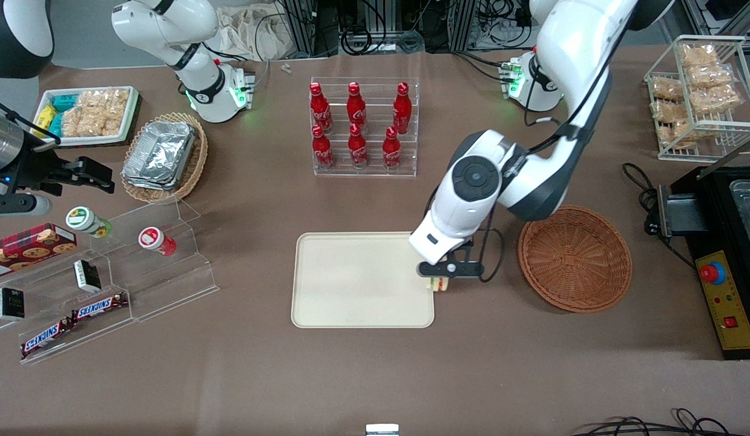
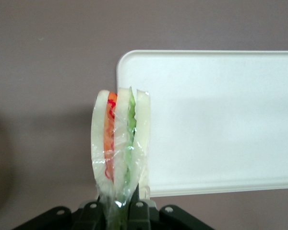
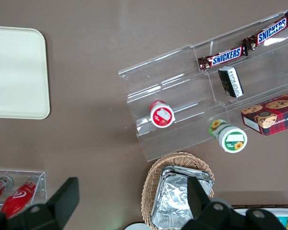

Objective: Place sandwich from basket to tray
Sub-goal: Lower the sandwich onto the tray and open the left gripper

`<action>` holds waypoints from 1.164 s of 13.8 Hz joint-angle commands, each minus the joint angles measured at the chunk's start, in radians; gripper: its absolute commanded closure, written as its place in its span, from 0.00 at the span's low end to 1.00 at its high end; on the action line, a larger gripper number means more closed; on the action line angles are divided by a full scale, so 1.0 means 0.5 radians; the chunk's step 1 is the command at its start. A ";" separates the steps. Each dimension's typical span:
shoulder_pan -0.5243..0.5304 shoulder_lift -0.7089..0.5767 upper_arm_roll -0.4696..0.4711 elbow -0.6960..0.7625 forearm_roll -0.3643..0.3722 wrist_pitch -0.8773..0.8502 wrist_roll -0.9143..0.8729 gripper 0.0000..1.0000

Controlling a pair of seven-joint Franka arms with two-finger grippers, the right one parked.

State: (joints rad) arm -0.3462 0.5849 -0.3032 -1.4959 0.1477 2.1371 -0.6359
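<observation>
The glossy white left arm has a grey-black round joint cap, black cables, and a black hand [image 1: 441, 277].

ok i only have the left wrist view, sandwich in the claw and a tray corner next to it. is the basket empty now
Observer: Yes, in the front view the reddish-brown basket holds nothing.
Operator: is the sandwich over the tray yet
Observer: Only just. The claw holds the sandwich right at the tray's edge nearest the basket.
Operator: anything on the tray already
Observer: No, the front view shows its whole surface bare.
Operator: what's nearby to avoid
Observer: A clear rack of red cola bottles stands farther from the front camera than the tray, well apart from the claw.
</observation>
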 commanded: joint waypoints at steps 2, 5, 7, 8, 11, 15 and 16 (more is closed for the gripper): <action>-0.074 0.324 0.014 0.212 0.100 0.094 0.014 0.81; -0.099 0.508 0.017 0.282 0.164 0.211 0.020 0.80; -0.102 0.530 0.017 0.301 0.174 0.199 0.008 0.38; -0.099 0.524 0.014 0.301 0.165 0.196 -0.004 0.03; -0.093 0.496 0.008 0.307 0.143 0.062 -0.020 0.01; -0.059 0.359 0.008 0.344 0.015 -0.291 -0.005 0.01; -0.023 0.273 0.005 0.338 0.002 -0.368 -0.001 0.01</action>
State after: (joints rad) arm -0.3782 0.8075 -0.3035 -1.3222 0.1758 2.0420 -0.6360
